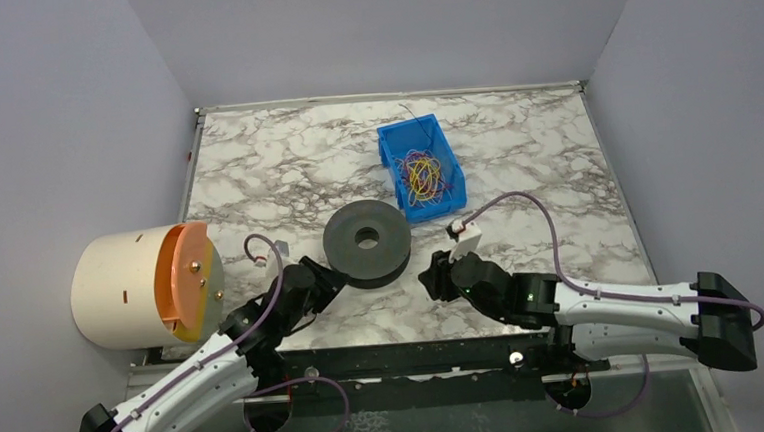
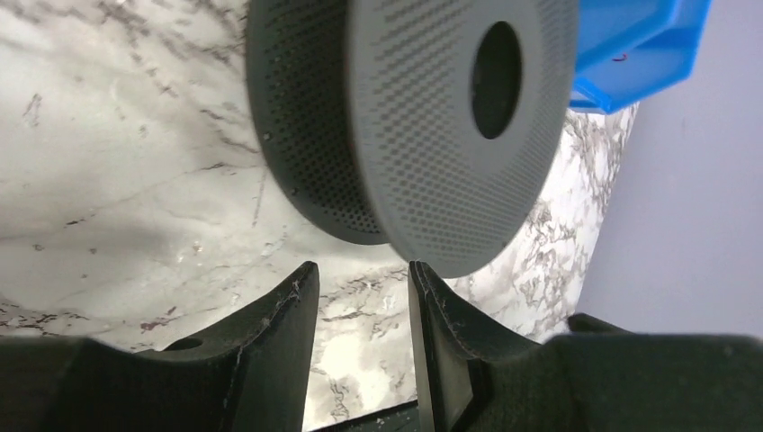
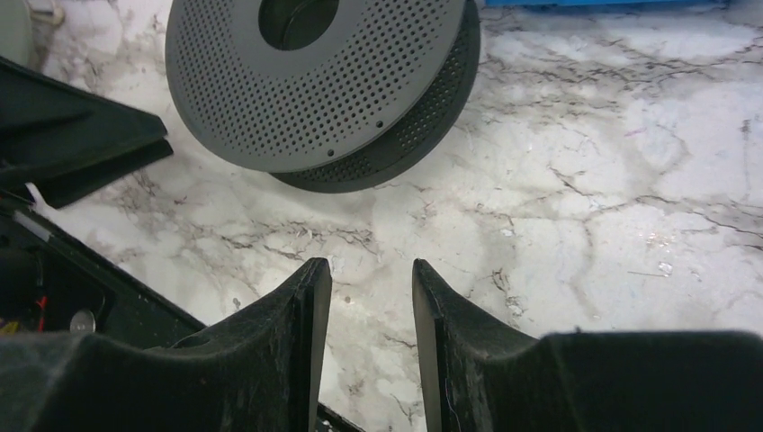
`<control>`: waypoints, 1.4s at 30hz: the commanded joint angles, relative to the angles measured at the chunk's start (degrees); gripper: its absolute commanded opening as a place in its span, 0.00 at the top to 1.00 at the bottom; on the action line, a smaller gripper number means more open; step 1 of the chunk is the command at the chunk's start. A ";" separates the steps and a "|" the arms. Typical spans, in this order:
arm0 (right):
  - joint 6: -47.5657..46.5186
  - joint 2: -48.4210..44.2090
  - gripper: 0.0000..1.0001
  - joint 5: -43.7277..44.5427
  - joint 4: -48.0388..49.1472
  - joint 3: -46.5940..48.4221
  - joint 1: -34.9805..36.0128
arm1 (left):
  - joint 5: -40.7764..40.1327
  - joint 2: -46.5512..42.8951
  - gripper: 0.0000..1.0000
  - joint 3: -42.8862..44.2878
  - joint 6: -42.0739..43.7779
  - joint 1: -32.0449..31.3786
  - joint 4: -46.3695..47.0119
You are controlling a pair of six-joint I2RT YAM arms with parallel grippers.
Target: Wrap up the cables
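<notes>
The cables (image 1: 422, 173) are a tangle of thin yellow, red, orange and purple wires lying inside a blue bin (image 1: 391, 143) at the back of the marble table. In front of the bin a dark grey perforated spool (image 1: 345, 244) lies flat. My left gripper (image 1: 336, 277) sits just left of the spool's near edge. In its wrist view the left gripper (image 2: 360, 266) is open, with only marble between the fingers and the spool (image 2: 432, 135) right ahead. My right gripper (image 1: 430, 274) is near the spool's right side. In its own view the right gripper (image 3: 370, 263) is also open and empty.
A white cylinder (image 1: 122, 287) with an orange end plate (image 1: 186, 278) lies on its side at the left table edge. Grey walls close in the table on three sides. The blue bin (image 2: 630, 54) shows behind the spool (image 3: 297, 99).
</notes>
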 commanded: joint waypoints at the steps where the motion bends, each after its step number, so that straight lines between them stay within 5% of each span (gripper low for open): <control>1: -2.60 4.43 0.57 -6.71 -0.85 3.45 -0.65 | 1.00 1.00 0.57 7.33 8.73 0.26 -6.05; 14: -5.51 19.35 0.63 -15.67 1.66 9.75 -4.34 | -3.30 6.72 0.51 32.12 28.39 0.32 -20.14; 25: -6.59 32.00 0.91 -18.23 3.74 17.09 -6.49 | -9.55 10.74 0.32 46.44 52.76 0.27 -21.78; 35: -3.95 39.30 0.99 -21.46 6.98 22.10 -9.51 | -9.82 10.75 0.03 42.71 65.76 0.31 -13.64; 42: 0.30 43.60 0.99 -22.74 9.13 25.94 -12.41 | -10.16 6.62 0.01 35.53 67.41 0.32 -6.35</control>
